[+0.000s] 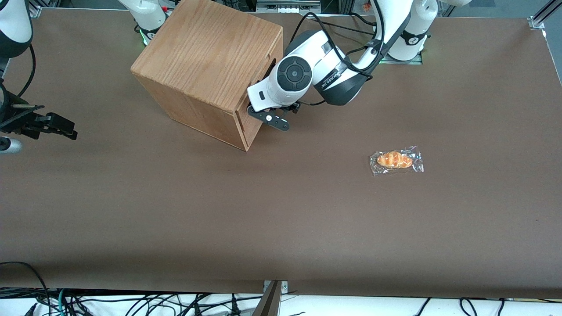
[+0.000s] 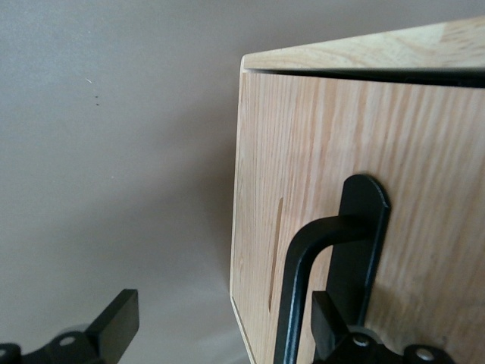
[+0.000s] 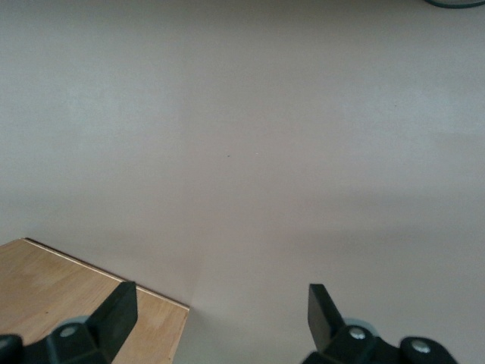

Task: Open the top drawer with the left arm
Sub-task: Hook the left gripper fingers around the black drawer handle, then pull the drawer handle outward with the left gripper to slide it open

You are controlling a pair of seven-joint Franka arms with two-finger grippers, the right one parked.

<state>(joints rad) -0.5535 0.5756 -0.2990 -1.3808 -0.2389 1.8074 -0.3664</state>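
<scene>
Both fingers (image 2: 114, 322) of the left arm's (image 1: 325, 66) tool (image 2: 220, 334) spread wide astride the top drawer's (image 2: 424, 167) handle (image 2: 303, 265).

Light oak top drawer (image 2: 424, 152) with a black metal bar handle (image 2: 303, 280) on its front, set in a cube-shaped oak cabinet (image 1: 206, 66) standing on the table. Closed or nearly so, a thin dark gap showing along its upper edge. White left arm (image 1: 325, 66) with dark grey joints reaching to the drawer front; small black gripper (image 2: 220, 330) spread wide, one finger (image 2: 330, 326) against the handle, the other clear of the cabinet.
</scene>
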